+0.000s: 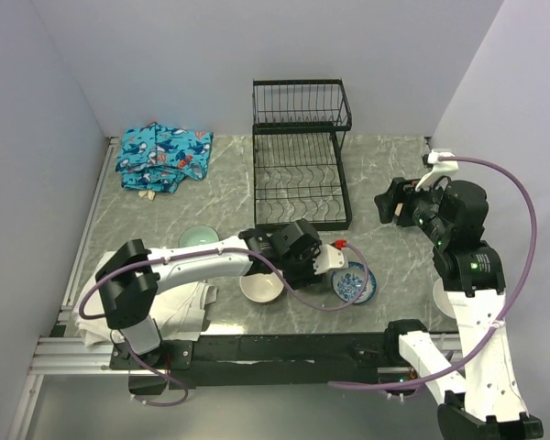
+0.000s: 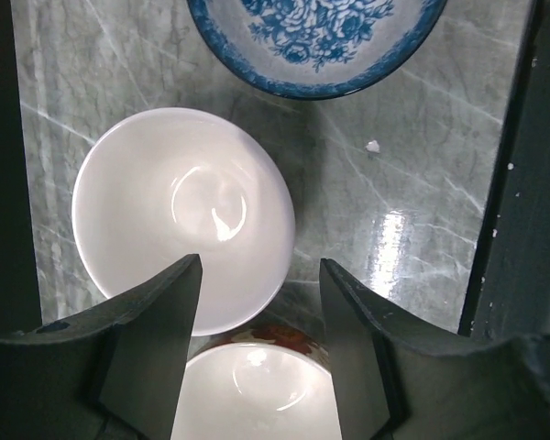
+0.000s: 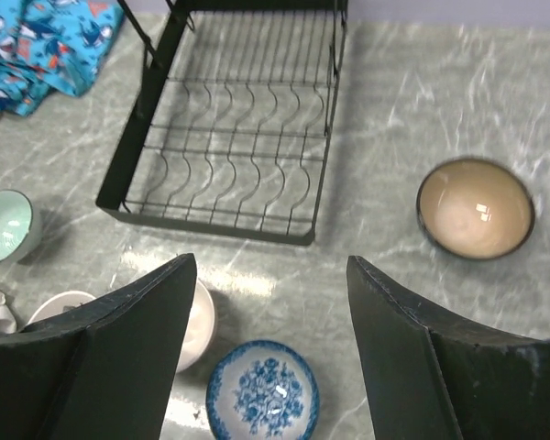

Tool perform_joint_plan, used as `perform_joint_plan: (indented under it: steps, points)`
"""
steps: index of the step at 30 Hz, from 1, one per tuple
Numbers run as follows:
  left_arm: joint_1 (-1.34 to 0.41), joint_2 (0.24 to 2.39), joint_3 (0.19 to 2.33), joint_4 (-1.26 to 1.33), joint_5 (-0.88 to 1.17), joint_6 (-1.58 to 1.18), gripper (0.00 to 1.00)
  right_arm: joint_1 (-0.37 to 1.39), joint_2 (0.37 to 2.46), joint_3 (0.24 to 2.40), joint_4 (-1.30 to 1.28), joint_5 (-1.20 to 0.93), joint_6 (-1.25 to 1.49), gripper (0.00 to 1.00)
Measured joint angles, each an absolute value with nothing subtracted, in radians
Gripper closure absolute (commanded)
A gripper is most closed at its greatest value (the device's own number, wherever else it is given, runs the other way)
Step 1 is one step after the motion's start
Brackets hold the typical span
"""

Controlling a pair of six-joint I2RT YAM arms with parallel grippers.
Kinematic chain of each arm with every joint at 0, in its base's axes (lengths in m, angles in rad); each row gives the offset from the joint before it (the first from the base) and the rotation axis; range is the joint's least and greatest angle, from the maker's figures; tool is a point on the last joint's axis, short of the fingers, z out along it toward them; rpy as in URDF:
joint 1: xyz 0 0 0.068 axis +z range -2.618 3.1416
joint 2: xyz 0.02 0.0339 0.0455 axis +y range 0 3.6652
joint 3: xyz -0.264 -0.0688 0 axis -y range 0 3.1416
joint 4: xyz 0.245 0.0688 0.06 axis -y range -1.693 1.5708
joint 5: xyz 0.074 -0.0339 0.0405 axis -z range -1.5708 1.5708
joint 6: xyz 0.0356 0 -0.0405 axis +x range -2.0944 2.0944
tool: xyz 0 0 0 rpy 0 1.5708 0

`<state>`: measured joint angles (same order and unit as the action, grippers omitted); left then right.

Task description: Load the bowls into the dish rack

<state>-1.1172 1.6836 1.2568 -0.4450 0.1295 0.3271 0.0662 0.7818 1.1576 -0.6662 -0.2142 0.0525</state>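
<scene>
The black wire dish rack (image 1: 298, 170) stands at the back middle with no bowls in it; it also shows in the right wrist view (image 3: 229, 156). My left gripper (image 1: 335, 258) is open and low over the bowls in front of the rack. In the left wrist view its fingers (image 2: 261, 275) straddle a white bowl with a red-orange outside (image 2: 257, 394), whose rim passes under them. A plain white bowl (image 2: 183, 215) and the blue-and-white bowl (image 2: 316, 41) lie just beyond. A pale green bowl (image 1: 200, 240) sits nearer the left. My right gripper (image 1: 390, 202) is open and empty, raised right of the rack.
A brown-rimmed bowl (image 3: 475, 206) sits on the table to the right. A blue patterned cloth (image 1: 160, 156) lies at the back left. A white cloth (image 1: 188, 302) lies at the front left by the left arm's base. Walls close in the table's left, back and right.
</scene>
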Motion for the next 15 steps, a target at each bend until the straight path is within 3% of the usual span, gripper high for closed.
perform_joint_plan:
  steps: [15]
  points:
    - [-1.116,1.808,1.324,-0.406,0.118,0.29,0.47,0.02,0.754,1.136,-0.673,-0.25,0.08,0.26]
